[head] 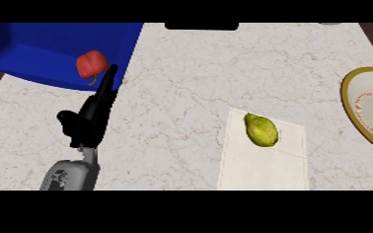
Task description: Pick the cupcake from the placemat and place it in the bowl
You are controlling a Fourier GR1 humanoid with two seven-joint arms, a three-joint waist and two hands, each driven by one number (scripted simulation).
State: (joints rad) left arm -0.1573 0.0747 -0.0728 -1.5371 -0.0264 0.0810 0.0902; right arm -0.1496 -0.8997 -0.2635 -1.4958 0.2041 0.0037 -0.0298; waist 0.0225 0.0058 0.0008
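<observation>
Marbled counter (182, 69) fills your view, pale with thin brown veins, and everything you need is spread across it. Your left hand (86, 121) stands at the left, fingers straight and apart, pointing up the frame in its resting pose; it holds nothing. Just past its fingertips a red pepper (92, 64) lies on a blue surface (51, 49) in the far-left corner, off to the side of the task. Your right hand does not show at all.

Look at the placemat (280, 170), pale and square, lower right of centre. What rests on its upper left part is a yellow-green, bumpy, oval thing (261, 130), more like a fruit than a cupcake; treat it as the item to lift, since nothing else lies there. The bowl (350, 101), cream with a yellow rim, sits at the right edge, well apart from the mat and partly cut off. I judge the pick has not begun, and the right side is the nearer reach.
</observation>
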